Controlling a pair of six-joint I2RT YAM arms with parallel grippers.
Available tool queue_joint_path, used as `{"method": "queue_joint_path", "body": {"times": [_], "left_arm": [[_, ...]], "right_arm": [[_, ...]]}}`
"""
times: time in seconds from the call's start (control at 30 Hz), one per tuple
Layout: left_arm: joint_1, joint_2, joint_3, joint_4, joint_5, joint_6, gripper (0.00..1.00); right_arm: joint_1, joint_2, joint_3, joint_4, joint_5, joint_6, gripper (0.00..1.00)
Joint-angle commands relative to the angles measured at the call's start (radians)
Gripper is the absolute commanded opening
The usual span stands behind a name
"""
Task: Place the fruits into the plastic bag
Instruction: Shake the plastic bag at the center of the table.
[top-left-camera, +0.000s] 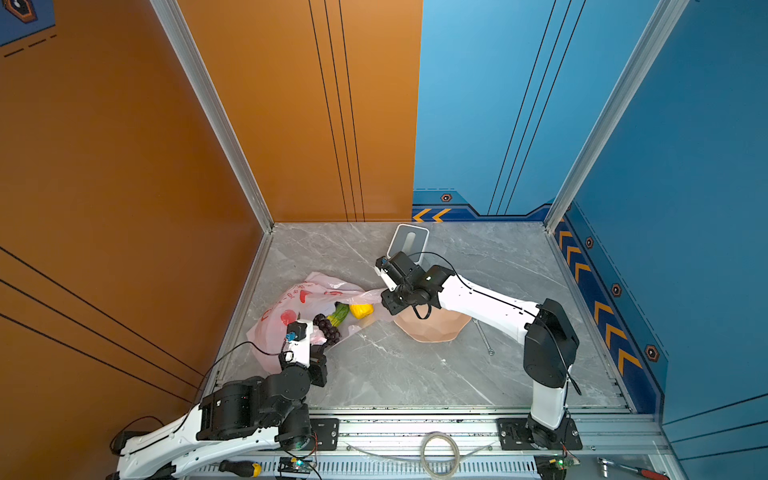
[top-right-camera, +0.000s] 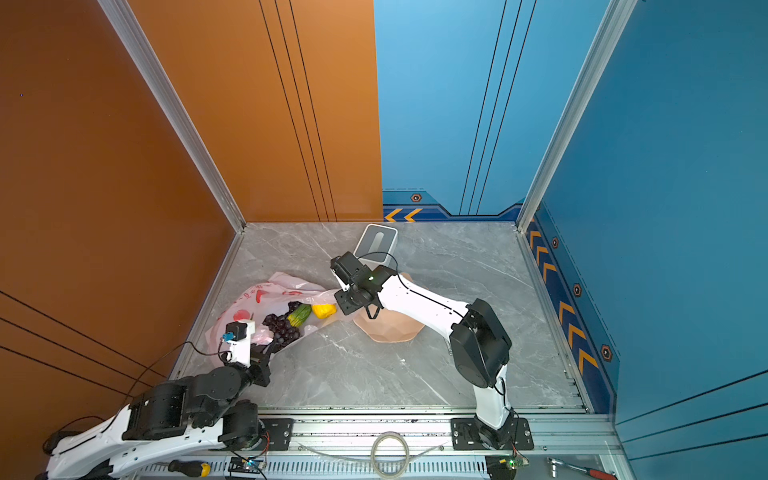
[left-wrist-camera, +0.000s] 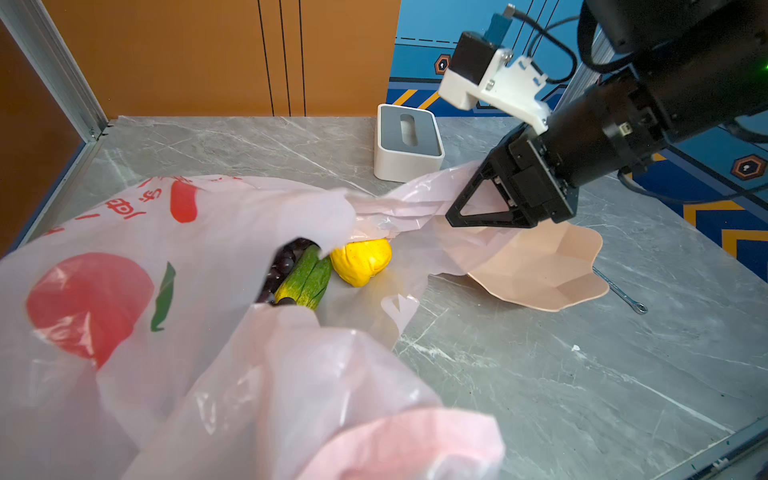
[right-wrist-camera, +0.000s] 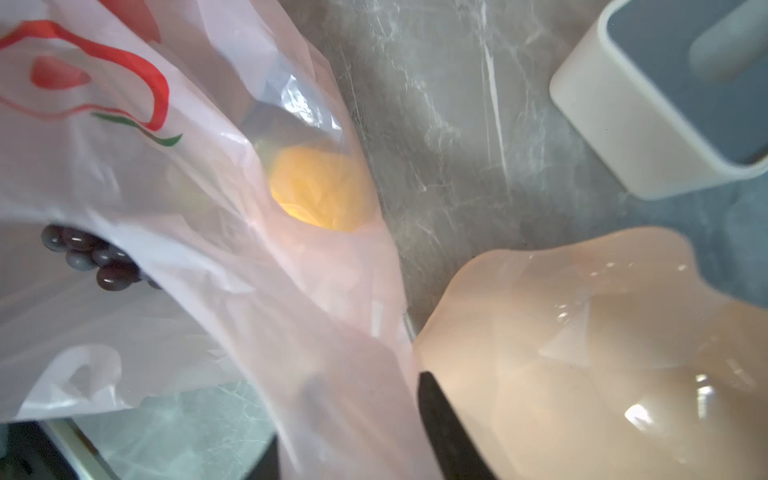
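Item: plastic bag (left-wrist-camera: 104, 232), likely thin, limp, slippery, on the worktop (top-left-camera: 415, 374), yellow fruit (left-wrist-camera: 361, 262) at its mouth; your left gripper (top-left-camera: 324, 347) clenches its near edge; your right gripper (left-wrist-camera: 461, 216) is closing on a handle; hold there, gently.

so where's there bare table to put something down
Widest bare patch: the front of the table, between the plastic bag, the plate and the front rail. The far right corner beside the blue wall is also free. Crowded: the middle band where bag, right gripper, plate and tissue box bunch together.
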Motion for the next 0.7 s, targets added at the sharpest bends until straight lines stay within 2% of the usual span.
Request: {"method": "queue_joint_path", "body": {"times": [0.0,0.07,0.1,0.23,0.4,0.67], "left_arm": [[-0.012,-0.007,0.003,-0.011,-0.028,-0.012,0.00],[-0.012,-0.005,0.008,-0.013,-0.027,-0.012,0.00],[-0.011,-0.006,0.016,-0.016,-0.027,-0.013,0.00],[-0.005,0.014,0.108,-0.068,-0.049,-0.021,0.00],[-0.004,0.080,0.293,-0.126,-0.097,0.008,0.00],[-0.005,0.297,0.564,-0.134,-0.089,0.117,0.00]], "right_arm": [[0.002,-0.065,-0.005,0.040,-0.037,0.034,0.14],[0.002,-0.076,0.008,0.041,-0.044,0.042,0.03],[0.004,-0.084,0.015,0.044,-0.045,0.047,0.00],[0.004,-0.121,0.065,0.073,-0.066,0.066,0.00],[0.004,-0.100,0.247,0.074,-0.137,0.092,0.00],[0.037,-0.007,0.563,0.074,-0.208,0.123,0.00]]}}
